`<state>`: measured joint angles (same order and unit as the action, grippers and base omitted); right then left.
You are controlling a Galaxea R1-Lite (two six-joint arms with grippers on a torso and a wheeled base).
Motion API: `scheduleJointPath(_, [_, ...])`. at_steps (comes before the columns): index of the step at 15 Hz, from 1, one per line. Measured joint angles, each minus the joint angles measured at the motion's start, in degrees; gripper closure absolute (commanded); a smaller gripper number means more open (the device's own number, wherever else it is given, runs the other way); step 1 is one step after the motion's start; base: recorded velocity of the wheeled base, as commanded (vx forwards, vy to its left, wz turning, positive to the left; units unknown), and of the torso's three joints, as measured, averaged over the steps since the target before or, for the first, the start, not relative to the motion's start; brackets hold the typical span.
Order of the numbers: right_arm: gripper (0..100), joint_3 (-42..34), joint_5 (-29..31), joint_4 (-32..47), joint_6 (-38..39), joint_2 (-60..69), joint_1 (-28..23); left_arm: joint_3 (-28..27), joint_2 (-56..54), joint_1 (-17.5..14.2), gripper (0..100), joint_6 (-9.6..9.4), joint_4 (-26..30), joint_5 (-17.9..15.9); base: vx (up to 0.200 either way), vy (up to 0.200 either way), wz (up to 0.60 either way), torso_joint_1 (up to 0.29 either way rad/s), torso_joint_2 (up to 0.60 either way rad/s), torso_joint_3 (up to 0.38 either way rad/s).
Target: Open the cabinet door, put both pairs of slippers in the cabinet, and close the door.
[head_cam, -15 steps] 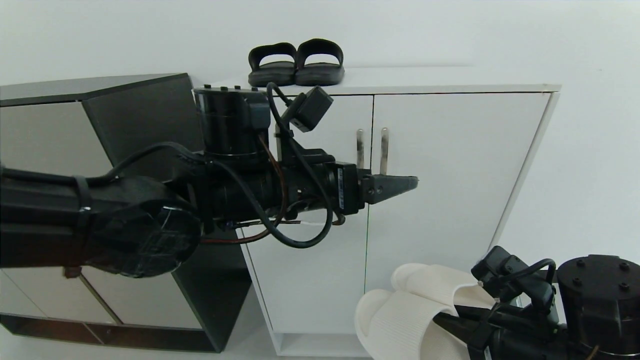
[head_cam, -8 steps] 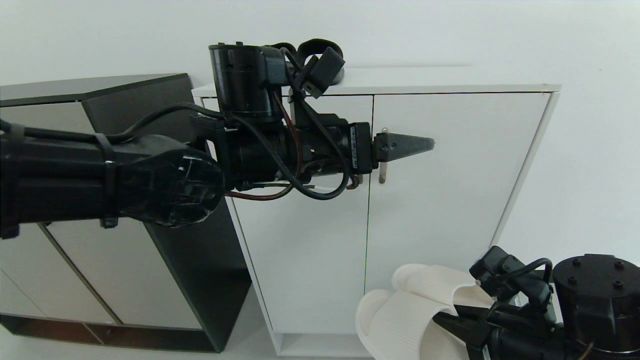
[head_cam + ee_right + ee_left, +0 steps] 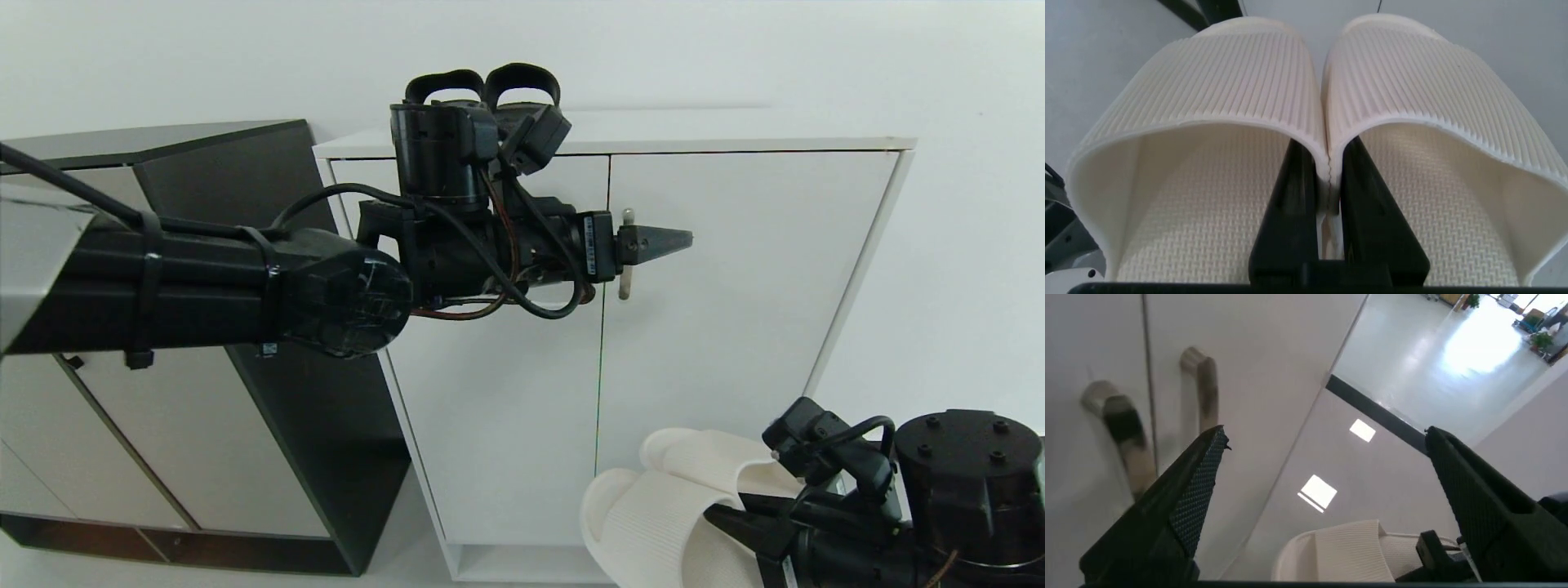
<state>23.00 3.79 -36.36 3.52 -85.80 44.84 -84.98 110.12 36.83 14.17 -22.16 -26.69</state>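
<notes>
The white cabinet (image 3: 735,269) stands with both doors closed. My left gripper (image 3: 684,238) is open at handle height, its fingers (image 3: 1200,469) spread wide, with the two metal handles (image 3: 1200,380) close beside one fingertip. The right door's handle (image 3: 626,282) shows just behind the gripper. A pair of black slippers (image 3: 522,77) sits on the cabinet top, partly hidden behind my left wrist. Low at the right, my right gripper (image 3: 727,516) is shut on the pair of white ribbed slippers (image 3: 653,506), pinching their two inner walls (image 3: 1327,139) together.
A dark cabinet (image 3: 245,163) with light grey fronts stands directly to the left of the white one. A plain white wall runs behind both. Light floor (image 3: 1421,367) shows below, in front of the white cabinet.
My left arm has shifted slightly near the handles. It now covers part of the black slippers. The right arm and white slippers have barely moved.
</notes>
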Motion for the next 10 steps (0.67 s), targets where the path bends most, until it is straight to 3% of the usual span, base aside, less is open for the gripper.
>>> scheduleJointPath(4, [100,0.0,0.0,0.0,0.0,-0.2,-0.1,-0.1,0.5,-0.8,0,-0.11,0.0,2.5,0.0,0.0,0.0,0.0,0.0,0.0])
scheduleJointPath(10, [100,-0.2,0.0,0.0,-0.4,-0.2,-0.1,-1.9,3.4,-0.7,0,-0.13,-0.1,3.5,0.0,0.0,0.0,0.0,0.0,0.0])
